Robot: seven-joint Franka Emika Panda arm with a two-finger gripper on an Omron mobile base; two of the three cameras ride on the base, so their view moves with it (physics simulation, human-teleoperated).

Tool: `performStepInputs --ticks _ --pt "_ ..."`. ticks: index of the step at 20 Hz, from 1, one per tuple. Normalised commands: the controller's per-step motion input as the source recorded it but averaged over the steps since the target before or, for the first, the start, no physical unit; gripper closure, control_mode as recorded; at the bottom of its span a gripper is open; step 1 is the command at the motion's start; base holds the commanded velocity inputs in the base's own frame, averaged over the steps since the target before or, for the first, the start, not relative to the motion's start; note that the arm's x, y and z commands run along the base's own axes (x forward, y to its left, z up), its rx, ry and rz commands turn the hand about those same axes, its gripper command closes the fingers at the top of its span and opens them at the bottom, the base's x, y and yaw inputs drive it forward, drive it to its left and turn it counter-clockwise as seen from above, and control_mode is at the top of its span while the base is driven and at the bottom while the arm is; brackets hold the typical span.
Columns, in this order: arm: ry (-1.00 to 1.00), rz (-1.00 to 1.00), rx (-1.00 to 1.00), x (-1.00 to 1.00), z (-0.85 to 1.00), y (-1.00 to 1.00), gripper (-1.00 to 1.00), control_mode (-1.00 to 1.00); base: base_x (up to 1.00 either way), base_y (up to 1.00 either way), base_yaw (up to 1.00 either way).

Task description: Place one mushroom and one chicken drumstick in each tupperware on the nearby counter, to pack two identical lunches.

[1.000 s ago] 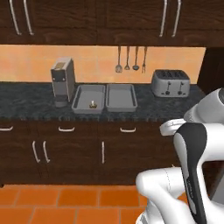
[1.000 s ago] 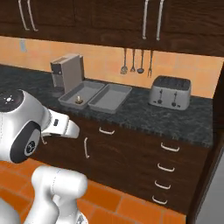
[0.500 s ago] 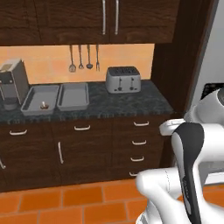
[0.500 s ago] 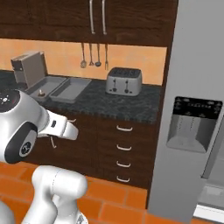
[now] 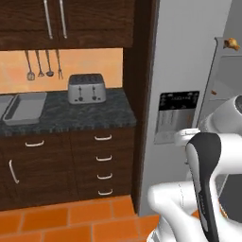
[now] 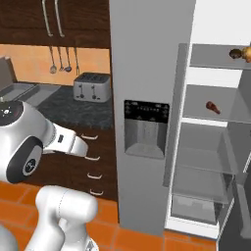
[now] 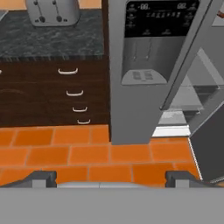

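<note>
pretty flat, even rendered light, no harsh shadows or glare. the fridge (image 6: 147, 73) interior looks brightest, the cabinets (image 5: 56, 165) stay dark. everything's a bit soft and low-res, no edge warping.

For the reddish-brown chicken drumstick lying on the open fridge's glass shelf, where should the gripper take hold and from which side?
Judging from the right base view, grip the reddish-brown chicken drumstick across its fat end, coming in level from the open front of the fridge; the shelf above blocks a top-down approach. Its exact lie is too small to tell.
</note>
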Motion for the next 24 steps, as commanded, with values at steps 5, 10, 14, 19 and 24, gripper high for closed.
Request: performStepInputs --ticks 5,10,14,19,24 --pt "0.0 0.0 0.0 0.0 0.0 0.0 -1.0 1.0 0.24 -0.95 -0.08" --pt "0.0 0.0 0.0 0.0 0.0 0.0 -1.0 1.0 0.49 -0.73 -0.04" --pt "0.0 0.0 0.0 0.0 0.0 0.0 -1.0 1.0 0.5 -0.36 -0.2" --pt "0.0 0.0 0.0 0.0 0.0 0.0 -1.0 1.0 0.29 -0.18 -0.39" --pt "0.0 0.0 0.0 0.0 0.0 0.0 -1.0 1.0 0.52 -0.36 -0.15"
